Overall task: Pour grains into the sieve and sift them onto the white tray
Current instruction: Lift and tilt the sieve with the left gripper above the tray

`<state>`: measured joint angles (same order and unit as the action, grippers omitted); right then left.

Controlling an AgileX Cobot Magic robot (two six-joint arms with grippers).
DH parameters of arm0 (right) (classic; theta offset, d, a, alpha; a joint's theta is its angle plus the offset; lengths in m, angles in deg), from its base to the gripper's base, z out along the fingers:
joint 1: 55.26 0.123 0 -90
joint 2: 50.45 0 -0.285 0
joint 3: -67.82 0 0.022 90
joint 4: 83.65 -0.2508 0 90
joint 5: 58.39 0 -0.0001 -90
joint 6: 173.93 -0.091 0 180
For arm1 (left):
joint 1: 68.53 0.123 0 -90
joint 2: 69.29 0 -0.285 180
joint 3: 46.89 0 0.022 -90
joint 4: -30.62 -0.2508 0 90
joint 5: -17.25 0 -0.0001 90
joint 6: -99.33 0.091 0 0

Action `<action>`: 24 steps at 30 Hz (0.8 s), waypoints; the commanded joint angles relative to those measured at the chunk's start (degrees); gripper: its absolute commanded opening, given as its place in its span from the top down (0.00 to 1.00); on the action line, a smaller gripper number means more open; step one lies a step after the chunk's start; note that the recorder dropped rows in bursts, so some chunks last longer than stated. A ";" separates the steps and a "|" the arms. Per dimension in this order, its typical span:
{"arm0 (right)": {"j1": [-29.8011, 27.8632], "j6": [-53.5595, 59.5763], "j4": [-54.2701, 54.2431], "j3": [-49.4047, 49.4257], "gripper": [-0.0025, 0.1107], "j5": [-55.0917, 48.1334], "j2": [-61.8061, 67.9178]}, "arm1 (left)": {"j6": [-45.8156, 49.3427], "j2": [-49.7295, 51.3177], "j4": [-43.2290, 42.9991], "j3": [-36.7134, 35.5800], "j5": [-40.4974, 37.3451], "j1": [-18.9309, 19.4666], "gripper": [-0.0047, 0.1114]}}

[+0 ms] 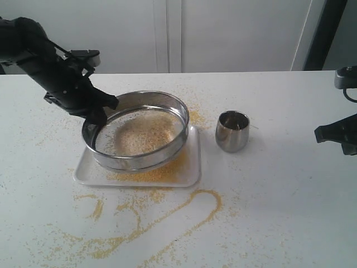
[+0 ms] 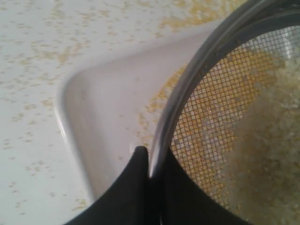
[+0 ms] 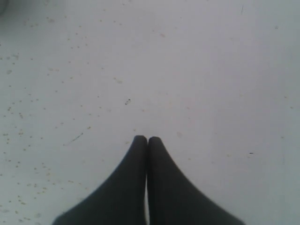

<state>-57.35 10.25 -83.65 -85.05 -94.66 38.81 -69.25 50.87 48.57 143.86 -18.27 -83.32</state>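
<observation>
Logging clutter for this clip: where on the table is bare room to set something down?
Barest patch: between the steel cup and the right gripper, plus the table in front of them. Crowded: the white tray under the sieve, held by the left gripper, and spilled grains in front of it.

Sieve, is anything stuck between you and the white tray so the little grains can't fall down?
Nothing visible is in the way. The sieve, pinched at its rim by the left gripper, is right over the white tray, with only fallen yellow grains lying there.

Exterior high, left wrist close on sieve (image 2: 164, 136)
</observation>
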 commanded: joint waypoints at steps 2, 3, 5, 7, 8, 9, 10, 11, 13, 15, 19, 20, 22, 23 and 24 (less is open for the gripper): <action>-0.25 -0.12 0.00 0.31 0.98 0.57 -0.38 | -4.76 -0.96 2.65 0.01 1.39 1.86 0.96; -0.25 -0.12 0.00 0.31 0.98 0.57 -0.38 | -0.63 -0.97 2.33 0.01 0.54 0.67 0.96; -0.25 -0.12 0.00 0.31 0.98 0.72 -0.38 | 7.06 -1.05 -0.87 0.01 -0.88 -1.26 0.96; -0.25 -0.12 0.00 0.31 0.98 0.72 -0.38 | -0.82 -0.95 -6.66 0.01 0.55 -0.84 0.96; -0.25 -0.12 0.00 0.31 0.98 0.72 -0.38 | -9.15 -0.95 -7.36 0.01 1.65 0.42 0.96; -0.25 -0.12 0.00 0.31 0.98 0.72 -0.38 | -14.32 -0.95 -6.19 0.01 2.02 1.17 0.96; -0.25 -0.12 0.00 0.31 0.98 0.72 -0.38 | -13.40 -0.95 -3.07 0.01 1.76 1.36 0.96; -0.25 -0.12 0.00 0.31 0.98 0.72 -0.38 | -5.53 -0.95 0.17 0.01 0.56 1.09 0.96; -0.25 -0.12 0.00 0.31 0.98 0.72 -0.38 | 12.84 -1.07 1.53 0.01 -2.91 0.31 0.96; -0.25 -0.12 0.00 0.31 0.98 0.72 -0.38 | 3.71 -0.95 1.39 0.01 -2.32 2.15 0.96; -0.25 -0.12 0.00 0.31 0.98 0.72 -0.38 | 2.60 -0.33 6.66 -0.63 -2.52 4.02 0.96; -0.25 -0.12 0.00 0.31 0.98 0.72 -0.38 | 11.85 -0.46 6.51 -0.63 -3.81 3.78 0.96; -0.25 -0.12 0.00 0.31 0.98 0.72 -0.38 | 13.33 -0.73 6.32 -0.63 -4.95 4.28 0.96; -0.25 -0.12 0.00 0.31 0.98 0.72 -0.38 | 6.59 -0.73 7.85 -0.63 -4.15 4.92 0.96; -0.25 -0.12 0.00 0.31 0.98 0.72 -0.38 | -0.93 -0.61 10.78 -1.04 -3.00 5.37 0.96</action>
<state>-57.35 10.25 -83.65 -85.05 -94.58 38.81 -59.94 51.25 51.71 143.04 -21.27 -79.02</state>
